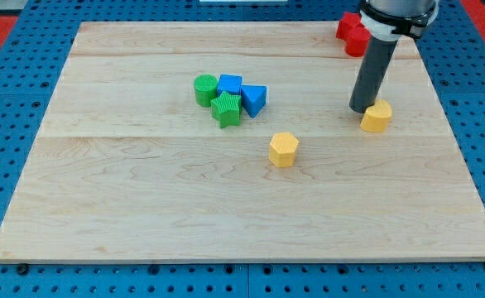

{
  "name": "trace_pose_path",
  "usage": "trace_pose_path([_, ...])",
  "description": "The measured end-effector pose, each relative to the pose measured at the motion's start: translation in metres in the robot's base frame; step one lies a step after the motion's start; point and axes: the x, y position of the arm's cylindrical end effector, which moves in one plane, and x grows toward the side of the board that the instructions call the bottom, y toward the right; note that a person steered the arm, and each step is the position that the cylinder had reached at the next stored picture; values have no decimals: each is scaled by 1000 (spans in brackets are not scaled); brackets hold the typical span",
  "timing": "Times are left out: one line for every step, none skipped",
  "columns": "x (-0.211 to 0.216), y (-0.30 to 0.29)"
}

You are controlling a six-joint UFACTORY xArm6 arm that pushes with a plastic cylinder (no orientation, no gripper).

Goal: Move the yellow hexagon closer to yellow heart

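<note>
Yellow hexagon (283, 149) sits well apart from the gripperless rod's tip (360, 108), which touches the yellow heart (376, 117) and risks shoving it away.

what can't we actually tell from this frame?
- Camera view: whether my tip touches the yellow heart; they sit side by side, any gap is too small to tell.
- Red blocks at the view's top: the rod covers part of them, so their shapes and count are unclear.
- The cluster of green cylinder, green block and two blue blocks: contact faces hidden by each other.
- Yellow hexagon: fully visible.
</note>
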Motion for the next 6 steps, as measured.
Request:
trace_pose_path([4, -56])
trace_pose_path([25, -102])
trace_pose_path([40, -153])
trace_pose_path([48, -198])
trace_pose_path([75, -215])
trace_pose_path([100, -206])
